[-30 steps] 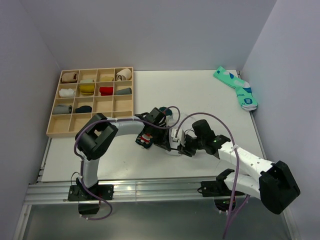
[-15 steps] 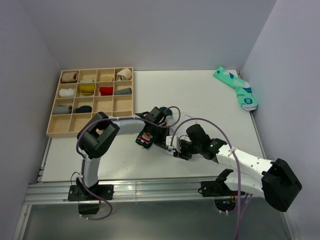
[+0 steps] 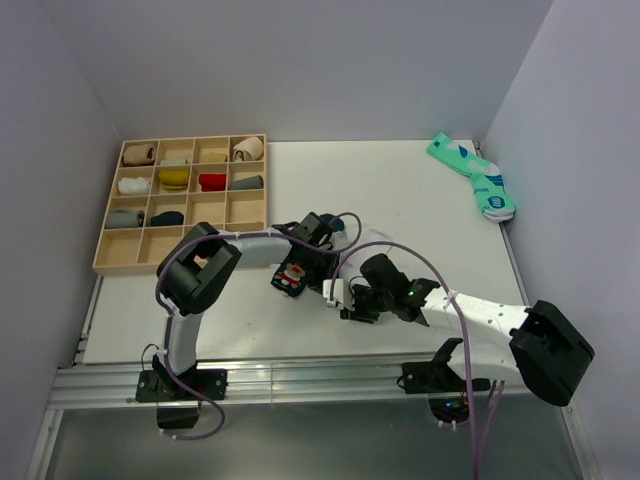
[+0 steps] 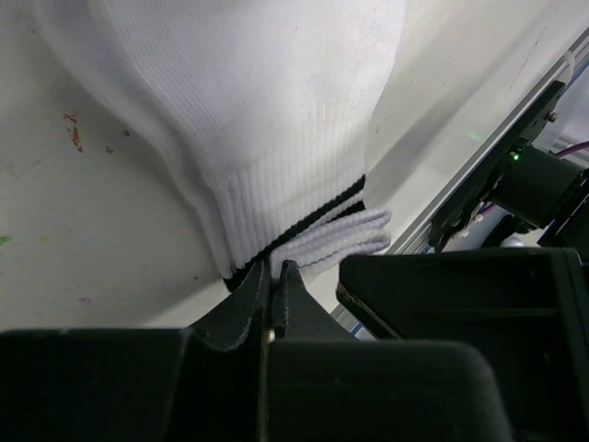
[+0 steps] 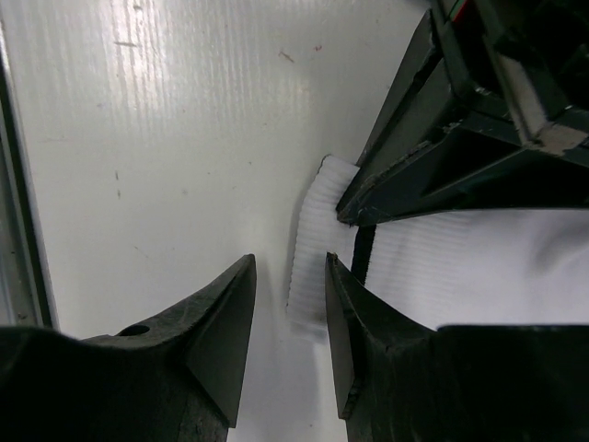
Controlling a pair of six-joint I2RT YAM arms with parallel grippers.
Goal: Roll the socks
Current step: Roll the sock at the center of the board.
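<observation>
Far left on the table (image 3: 400, 190), wooden tray (image 3: 185, 203): sits where it did a second ago; several of its compartments hold rolled socks (image 3: 209, 181), beige, yellow, red and grey among them.
left arm: no change from the earlier view; elbow raised near the tray's near corner, forearm reaching right to mid-table.
left gripper (image 4: 273, 270): same spot as before; jaws pressed fully together, pinching the cuff edge of the white sock (image 4: 276, 110) right at the black stripe.
dark green sock (image 3: 292, 281): mid-table beneath the left wrist, not shifted; mostly hidden, only the patch with the red-and-white figure shows clearly.
white sock, look: lies flat on the table at mid-table, smooth knit body, ribbed cuff edged by a thin black stripe, with a small ribbed white lip bunched just past the stripe; how it overlaps the dark green sock cannot be told.
right gripper (image 5: 287, 281): the one clear change; it has slid left and toward the near edge, now close against the left gripper. Jaws roughly half apart, clamping nothing; the cuff's ribbed lip lies at the mouth of the gap, touching one finger and clear of the other.
right arm: forearm now swung further left and lower in the overhead view.
mint-green pair (image 3: 472, 177): back right corner, unmoved.
</observation>
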